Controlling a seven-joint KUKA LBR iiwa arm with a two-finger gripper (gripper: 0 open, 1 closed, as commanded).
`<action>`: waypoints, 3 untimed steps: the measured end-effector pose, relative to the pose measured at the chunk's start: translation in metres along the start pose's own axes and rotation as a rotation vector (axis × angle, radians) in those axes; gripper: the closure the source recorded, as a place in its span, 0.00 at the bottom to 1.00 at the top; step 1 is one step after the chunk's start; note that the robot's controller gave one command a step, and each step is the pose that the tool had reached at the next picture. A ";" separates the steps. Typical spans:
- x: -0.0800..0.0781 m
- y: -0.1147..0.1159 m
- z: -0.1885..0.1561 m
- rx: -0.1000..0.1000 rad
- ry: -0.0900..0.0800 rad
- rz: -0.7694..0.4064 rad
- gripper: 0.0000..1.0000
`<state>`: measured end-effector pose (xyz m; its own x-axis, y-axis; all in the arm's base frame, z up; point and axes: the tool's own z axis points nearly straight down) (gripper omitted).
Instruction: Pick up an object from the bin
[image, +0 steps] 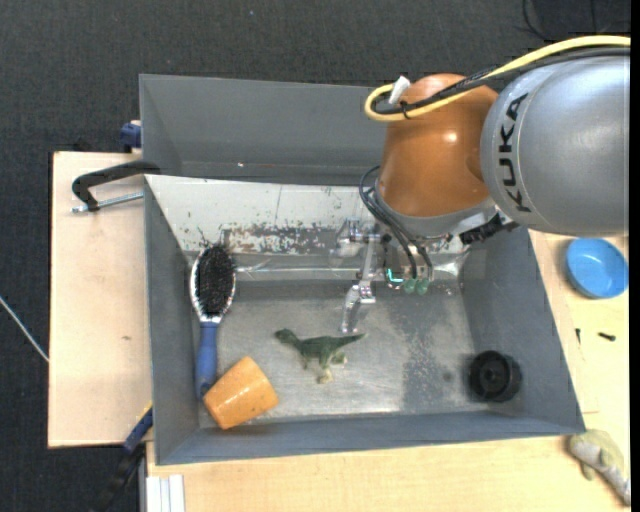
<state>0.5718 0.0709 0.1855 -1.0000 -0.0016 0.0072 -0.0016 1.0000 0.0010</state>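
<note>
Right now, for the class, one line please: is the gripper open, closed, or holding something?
Gripper: cannot be told whether open or closed; it hangs just over the green toy dinosaur.

A brush (209, 320) lies beside an orange cup (240, 393), black ring (492, 375) apart.
</note>
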 end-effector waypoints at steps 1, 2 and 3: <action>0.046 0.005 0.115 0.000 -0.014 -0.149 0.00; 0.042 0.005 0.111 -0.002 -0.027 -0.148 1.00; 0.026 0.005 -0.038 0.000 -0.022 -0.161 1.00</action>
